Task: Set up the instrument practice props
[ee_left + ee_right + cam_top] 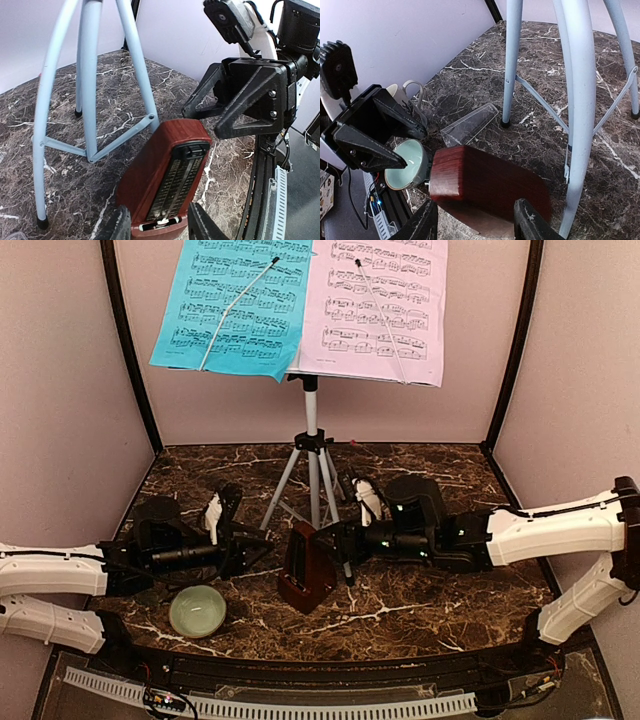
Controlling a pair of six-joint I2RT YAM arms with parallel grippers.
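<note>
1. The silver tripod music stand (pixel 313 455) is seen standing at the middle of the brown marbled desk (pixel 430 600), with all its feet on the surface.
2. A blue sheet-music page (pixel 235 305) and a pink sheet-music page (pixel 380 305) are displayed side by side on the stand, blue to the left. A thin wire arm is laid across each.
3. The dark-red pyramid metronome (pixel 303 565) is found on its base just in front of the tripod legs, between the two arms.
4. The left gripper (pixel 413 148) is levelled at the metronome from the left. Its jaws are spread, and the tips are seen close beside the wooden body. Contact cannot be confirmed.
5. The right gripper (pixel 202 123) is positioned at the metronome's upper end. Its jaws are spread as well, and no grip is evident.
6. A clear plastic cover (pixel 470 125) is noted lying flat near one tripod foot.
7. A pale green bowl (pixel 197 610) is located left of the metronome, near the front edge. A beige mug (pixel 399 92) is partly hidden behind the left gripper.
</note>
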